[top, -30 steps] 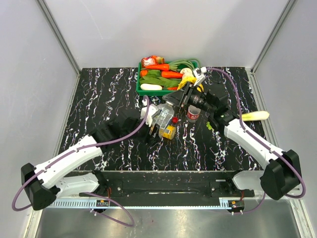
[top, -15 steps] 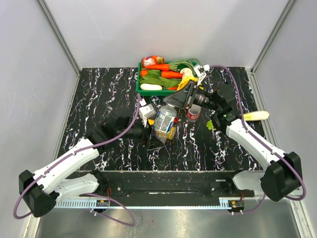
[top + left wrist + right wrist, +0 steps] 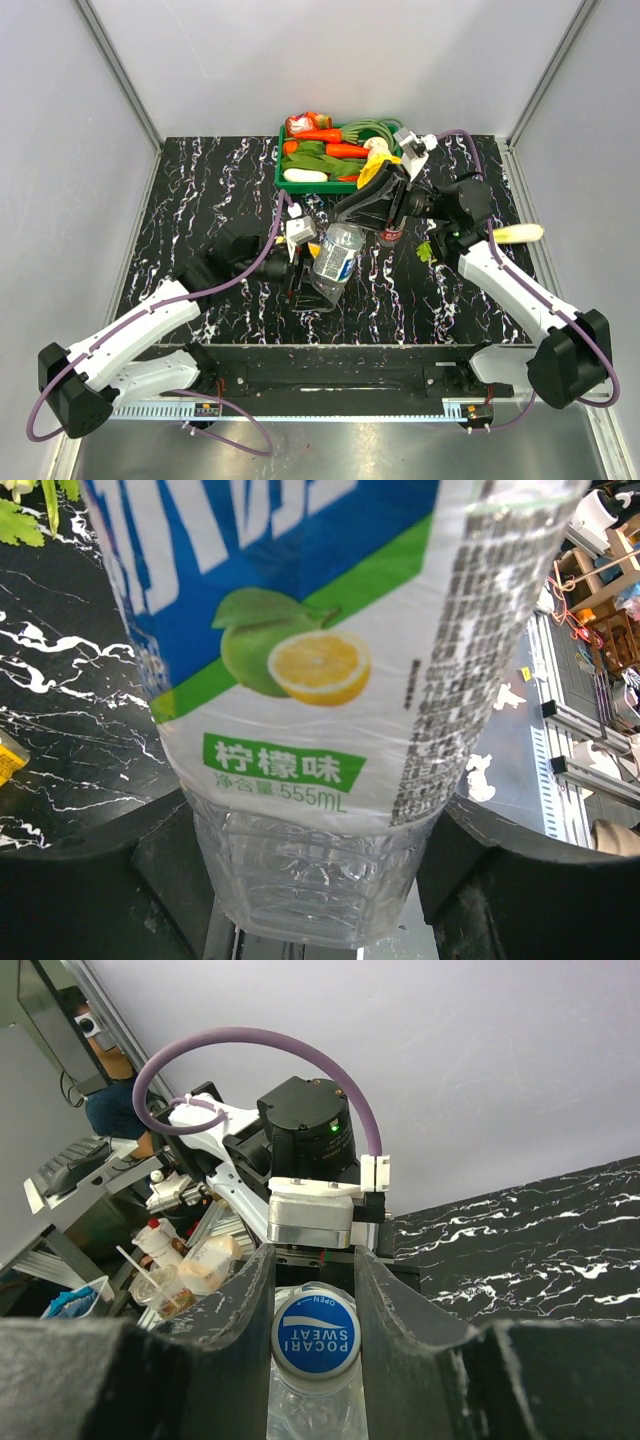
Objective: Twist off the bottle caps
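My left gripper (image 3: 310, 290) is shut on the base of the clear bottle with the blue label (image 3: 336, 256) and holds it tilted above the table; in the left wrist view (image 3: 315, 880) the bottle (image 3: 300, 680) fills the frame. Its blue cap (image 3: 315, 1335) sits between my right gripper's (image 3: 314, 1290) jaws, which press on both sides of it; that gripper (image 3: 352, 216) reaches in from the right. The bottle with the red label (image 3: 390, 236) stands just behind. The orange-yellow bottle and the red and yellow caps are mostly hidden.
A green tray (image 3: 284, 184) of vegetables stands at the back. A white vegetable (image 3: 515, 234) lies at the right edge and a green leaf (image 3: 426, 250) near the right arm. A yellow item (image 3: 6, 765) shows at the left wrist view's edge.
My left gripper has raised and tilted the blue-labelled bottle, which now mostly covers the orange-yellow bottle. My right gripper has drawn back a little and sits on the blue cap.
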`<state>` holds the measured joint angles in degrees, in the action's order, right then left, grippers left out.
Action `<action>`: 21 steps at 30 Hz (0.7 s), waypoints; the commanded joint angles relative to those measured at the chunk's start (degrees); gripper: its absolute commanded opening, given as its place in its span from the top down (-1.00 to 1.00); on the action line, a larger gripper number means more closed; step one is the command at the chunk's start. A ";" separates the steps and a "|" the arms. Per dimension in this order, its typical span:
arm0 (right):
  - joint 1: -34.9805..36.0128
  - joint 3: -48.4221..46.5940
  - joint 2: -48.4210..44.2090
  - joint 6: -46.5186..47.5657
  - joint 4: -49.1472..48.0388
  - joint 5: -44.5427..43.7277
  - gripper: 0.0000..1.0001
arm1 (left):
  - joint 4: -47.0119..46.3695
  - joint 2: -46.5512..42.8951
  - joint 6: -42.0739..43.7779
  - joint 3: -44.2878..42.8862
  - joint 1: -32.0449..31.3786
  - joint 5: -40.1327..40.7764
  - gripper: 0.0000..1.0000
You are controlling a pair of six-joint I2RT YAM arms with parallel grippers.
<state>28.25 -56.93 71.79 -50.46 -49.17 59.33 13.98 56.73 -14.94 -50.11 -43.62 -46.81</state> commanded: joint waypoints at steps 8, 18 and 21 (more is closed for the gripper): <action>0.22 -1.25 -3.93 3.42 1.86 -2.19 -0.31 | -0.36 0.05 2.45 -1.31 0.02 1.98 -0.09; 0.05 -5.21 -8.68 13.80 25.42 -20.55 -0.79 | 10.27 0.49 7.02 -4.21 0.02 14.80 -0.10; 0.14 -5.56 -9.04 15.12 29.56 -23.99 -0.84 | 12.47 0.31 7.55 -5.26 -0.15 21.12 -0.11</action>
<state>28.27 -59.77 64.07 -39.38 -27.73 43.66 24.45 57.56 -9.76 -51.20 -43.62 -34.83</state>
